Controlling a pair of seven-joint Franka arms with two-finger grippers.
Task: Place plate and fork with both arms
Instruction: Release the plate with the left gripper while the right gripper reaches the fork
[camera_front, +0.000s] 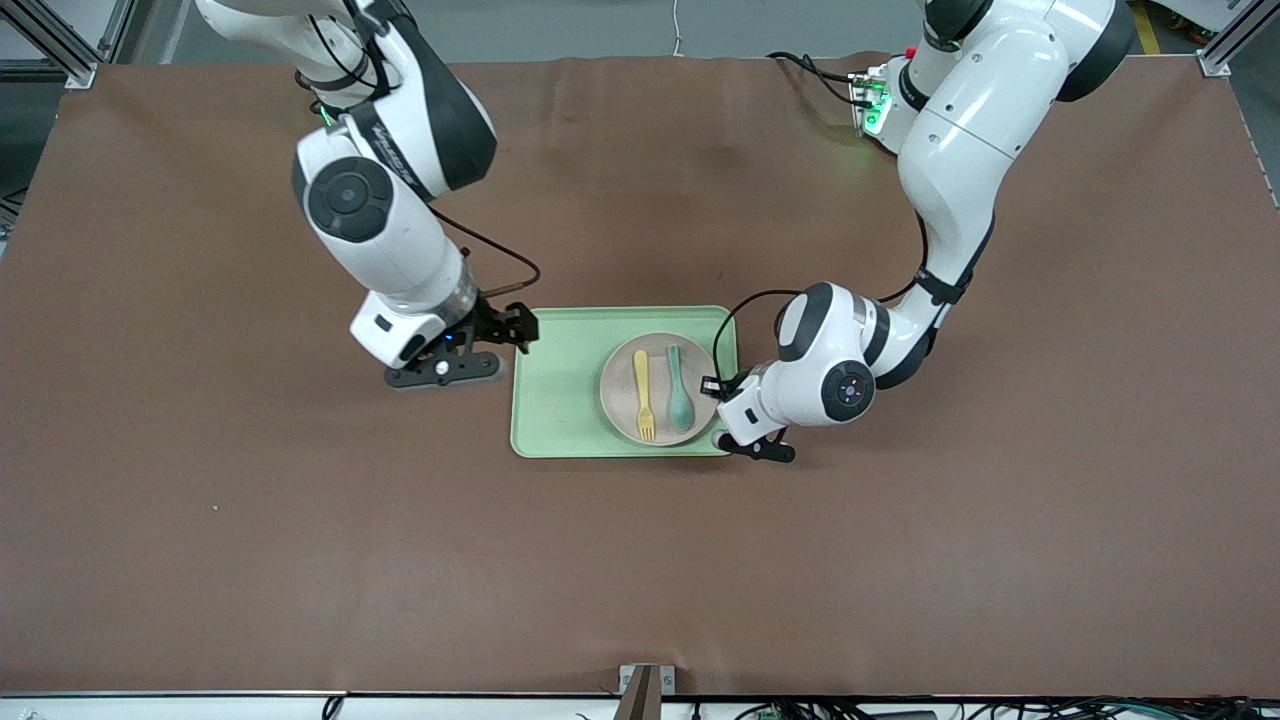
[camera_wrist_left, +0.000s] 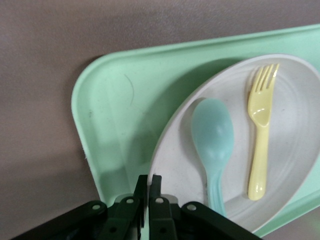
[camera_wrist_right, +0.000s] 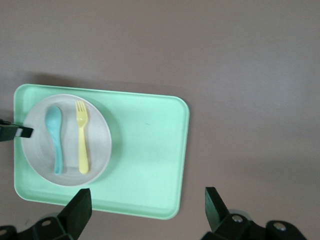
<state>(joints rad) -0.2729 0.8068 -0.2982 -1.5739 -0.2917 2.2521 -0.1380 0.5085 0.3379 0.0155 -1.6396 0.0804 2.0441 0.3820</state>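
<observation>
1. Left tool (camera_front: 722, 392), fingers pressed together, grips the plate (camera_front: 622, 400) rim at its 3 o'clock edge.
2. Right tool (camera_front: 505, 340), spread wide and empty, hovers at the green tray's (camera_front: 560, 400) 10 o'clock corner.
3. Fork (camera_front: 644, 394) and teal spoon (camera_front: 679, 390) lie on the plate.

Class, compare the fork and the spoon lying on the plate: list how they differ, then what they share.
Colour: the fork is pale yellow, the spoon teal. Head: the fork ends in short tines, the spoon in a smooth rounded bowl. Position: the spoon lies toward the left arm's end of the plate, the fork beside it. Shared: similar length, parallel, both on the plate.
</observation>
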